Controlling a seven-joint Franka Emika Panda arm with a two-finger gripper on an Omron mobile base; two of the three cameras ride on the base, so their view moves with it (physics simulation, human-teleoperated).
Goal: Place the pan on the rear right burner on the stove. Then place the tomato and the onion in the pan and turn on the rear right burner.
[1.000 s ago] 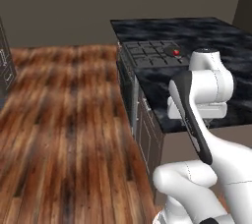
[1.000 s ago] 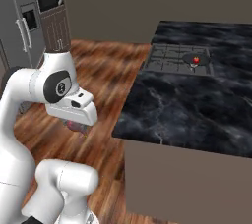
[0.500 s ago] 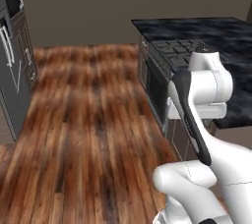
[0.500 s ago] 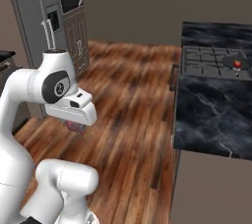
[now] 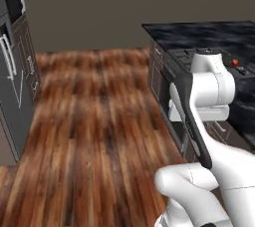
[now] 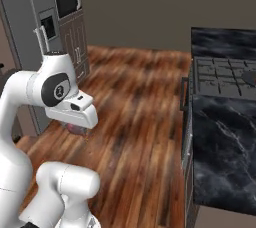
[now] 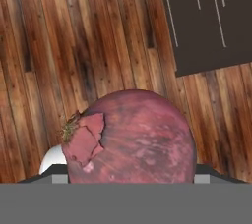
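already the onion (image 7: 129, 137) sits between the jaws, which hold it over the wooden floor (image 5: 94, 121), so what matters is where the stove (image 6: 220, 76) lies from it: ahead and well off to the robot's right, on the dark surface (image 6: 225, 142). the tomato (image 5: 234, 62) rests there in the pan.

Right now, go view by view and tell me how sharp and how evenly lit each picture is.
Left base view: soft overall, the floor planks smeared, the stove and tomato small and indistinct. Right base view: flat, even light, faint glare on the dark counter, the fridge fairly crisp. Hand view: the onion looms close and large, its skin sharp; the floor behind stays clear.
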